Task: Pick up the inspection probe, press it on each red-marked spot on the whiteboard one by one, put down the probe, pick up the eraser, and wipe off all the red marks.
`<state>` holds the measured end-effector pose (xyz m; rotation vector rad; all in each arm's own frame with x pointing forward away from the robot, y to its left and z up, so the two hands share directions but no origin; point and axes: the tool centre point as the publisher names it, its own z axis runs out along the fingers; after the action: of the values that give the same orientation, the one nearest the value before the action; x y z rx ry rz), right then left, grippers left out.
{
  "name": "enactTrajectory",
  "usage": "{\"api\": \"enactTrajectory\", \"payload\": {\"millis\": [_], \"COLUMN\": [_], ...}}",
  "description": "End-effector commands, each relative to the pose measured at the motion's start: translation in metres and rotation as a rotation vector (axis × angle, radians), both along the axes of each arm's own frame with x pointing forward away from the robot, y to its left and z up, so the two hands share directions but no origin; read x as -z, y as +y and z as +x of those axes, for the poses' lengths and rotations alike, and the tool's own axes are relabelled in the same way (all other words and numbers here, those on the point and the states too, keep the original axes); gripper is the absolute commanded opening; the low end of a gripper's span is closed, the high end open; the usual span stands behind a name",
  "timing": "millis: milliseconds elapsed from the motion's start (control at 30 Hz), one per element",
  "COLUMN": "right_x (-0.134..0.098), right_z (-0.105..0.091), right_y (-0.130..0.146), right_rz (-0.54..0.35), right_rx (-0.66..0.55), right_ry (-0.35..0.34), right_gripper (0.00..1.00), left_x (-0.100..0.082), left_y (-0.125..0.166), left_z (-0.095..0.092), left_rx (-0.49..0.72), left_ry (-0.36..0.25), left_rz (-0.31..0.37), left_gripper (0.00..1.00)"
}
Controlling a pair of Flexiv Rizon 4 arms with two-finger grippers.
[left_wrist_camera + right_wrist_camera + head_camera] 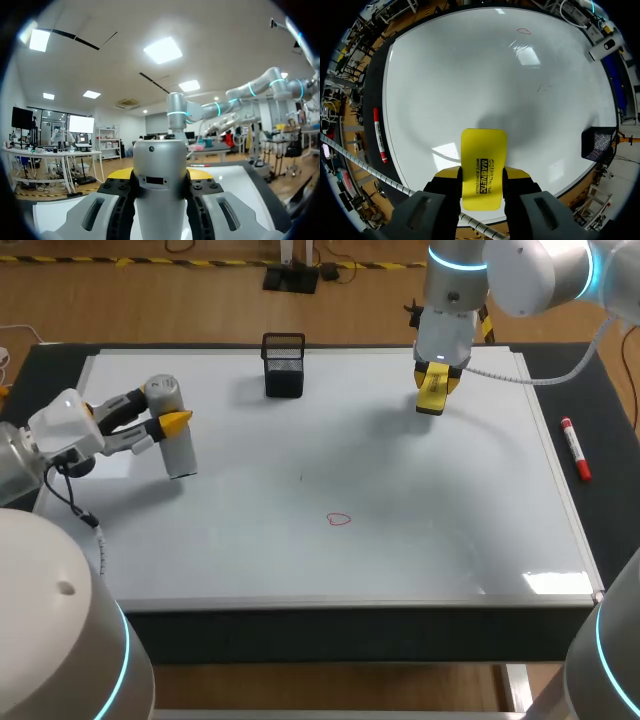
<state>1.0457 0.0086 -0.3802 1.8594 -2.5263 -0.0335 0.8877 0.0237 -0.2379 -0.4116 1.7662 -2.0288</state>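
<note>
The whiteboard lies flat and covers most of the counter, so both arms can get to it. The probe, a gray tube, is at the board's left side. My left gripper squeezes it from two sides and holds it a bit tilted, I think ready to press. A black basket stands at the far edge. My right gripper pinches the yellow eraser above the far right part, I think so it can wipe later. A red pen lies beside the board. One small red mark sits near the middle.
</note>
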Motion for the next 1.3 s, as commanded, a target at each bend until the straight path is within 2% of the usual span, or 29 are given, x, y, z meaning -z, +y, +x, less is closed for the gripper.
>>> {"api": "enactTrajectory", "payload": {"millis": [33, 200, 500, 633, 733, 767, 800, 933, 1067, 1300], "right_x": [-0.001, -0.001, 0.002, -0.004, -0.010, -0.011, -0.013, -0.017, -0.022, -0.022], "right_z": [0.001, 0.001, -0.023, -0.041, -0.056, -0.061, -0.066, -0.090, -0.112, -0.139], "right_y": [-0.001, -0.001, 0.029, 0.047, 0.061, 0.066, 0.072, 0.095, 0.117, 0.150], "right_rz": [-0.003, -0.003, -0.009, -0.038, -0.011, -0.027, 0.011, 0.051, 0.022, 0.026], "right_rx": [-0.002, -0.002, -0.050, -0.054, -0.061, -0.040, -0.060, -0.058, -0.062, -0.054], "right_ry": [0.000, 0.000, 0.023, 0.013, -0.005, 0.012, -0.009, -0.026, -0.075, -0.056], "right_gripper": [0.00, 0.00, 0.00, 0.00, 0.00, 0.00, 0.00, 0.00, 0.00, 0.00], "left_x": [-0.002, -0.002, -0.002, -0.002, -0.002, -0.002, -0.002, -0.002, -0.002, -0.002], "left_y": [0.000, 0.000, 0.000, 0.000, 0.000, 0.000, 0.000, 0.000, 0.000, 0.000], "left_z": [-0.001, -0.001, -0.001, -0.001, -0.001, -0.001, -0.001, -0.001, -0.001, -0.001], "left_rx": [-0.004, -0.004, -0.004, -0.004, -0.004, -0.004, -0.004, -0.004, -0.004, -0.004], "left_ry": [0.001, 0.001, 0.001, 0.001, 0.001, 0.001, 0.001, 0.001, 0.001, 0.001], "left_rz": [0.002, 0.002, 0.002, 0.002, 0.002, 0.002, 0.002, 0.002, 0.002, 0.002], "left_gripper": [0.00, 0.00, 0.00, 0.00, 0.00, 0.00, 0.00, 0.00, 0.00, 0.00]}}
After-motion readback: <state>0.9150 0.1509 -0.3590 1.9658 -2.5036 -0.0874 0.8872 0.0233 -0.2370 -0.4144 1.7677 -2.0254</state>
